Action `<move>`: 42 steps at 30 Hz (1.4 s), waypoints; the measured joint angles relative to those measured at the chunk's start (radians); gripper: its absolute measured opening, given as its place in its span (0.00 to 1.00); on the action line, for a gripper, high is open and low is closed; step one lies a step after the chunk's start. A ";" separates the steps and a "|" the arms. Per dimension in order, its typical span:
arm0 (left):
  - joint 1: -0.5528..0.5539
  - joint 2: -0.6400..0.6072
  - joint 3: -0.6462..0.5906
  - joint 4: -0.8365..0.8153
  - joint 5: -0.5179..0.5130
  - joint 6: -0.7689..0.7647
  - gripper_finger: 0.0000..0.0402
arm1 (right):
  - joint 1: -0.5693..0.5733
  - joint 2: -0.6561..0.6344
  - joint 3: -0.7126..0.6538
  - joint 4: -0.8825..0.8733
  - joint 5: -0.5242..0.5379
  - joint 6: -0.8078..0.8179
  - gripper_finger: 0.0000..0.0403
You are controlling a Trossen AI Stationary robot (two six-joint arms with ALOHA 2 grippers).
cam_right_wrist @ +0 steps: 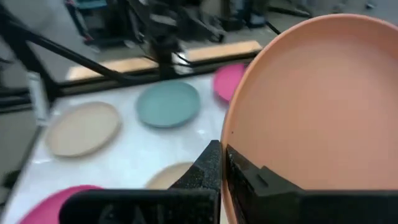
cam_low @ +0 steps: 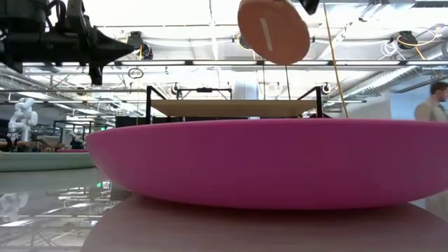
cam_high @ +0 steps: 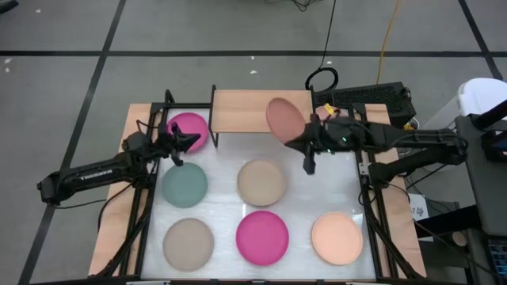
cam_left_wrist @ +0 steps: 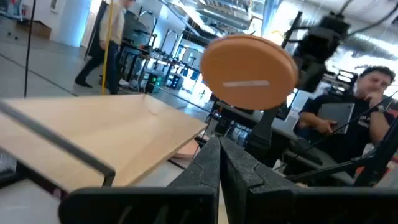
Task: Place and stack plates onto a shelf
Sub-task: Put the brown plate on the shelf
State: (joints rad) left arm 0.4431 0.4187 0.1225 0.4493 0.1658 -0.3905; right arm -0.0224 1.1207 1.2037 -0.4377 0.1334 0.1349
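My right gripper is shut on a peach-pink plate, held tilted in the air over the right part of the shelf's wooden top. The plate also shows high in the low view. My left gripper is shut and empty, above the near edge of a magenta plate that lies on the table by the shelf's left end. A teal plate, beige plate, taupe plate, second magenta plate and peach plate lie flat on the white table. My right gripper pinches the peach-pink plate's rim between its two fingers, one finger on the hollow face and one on the underside. The fingers come from the table's right, about level. The plate is lifted clear and stands steeply tilted, nearly on edge.
The shelf's black legs and frame stand at the table's far side. The near magenta plate fills the low view's foreground. People show in the room beyond the table. Cables and a dark box lie beyond the table's far right corner.
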 joint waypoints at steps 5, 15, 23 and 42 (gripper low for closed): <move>0.000 0.000 0.073 -0.085 0.000 0.068 0.01 | -0.107 0.103 0.112 -0.116 -0.004 -0.075 0.00; 0.000 0.000 0.080 -0.087 -0.055 0.098 0.01 | -0.289 0.285 0.181 -0.192 -0.045 -0.232 0.00; 0.000 0.000 0.080 -0.087 -0.054 0.089 0.01 | -0.372 0.365 0.181 -0.210 -0.059 -0.254 0.00; 0.000 0.000 0.080 -0.089 -0.053 0.086 0.01 | -0.383 0.384 0.074 -0.123 -0.058 -0.253 0.00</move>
State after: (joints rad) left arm 0.4431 0.4187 0.2020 0.3603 0.1127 -0.3042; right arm -0.4053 1.5043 1.2778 -0.5608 0.0749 -0.1184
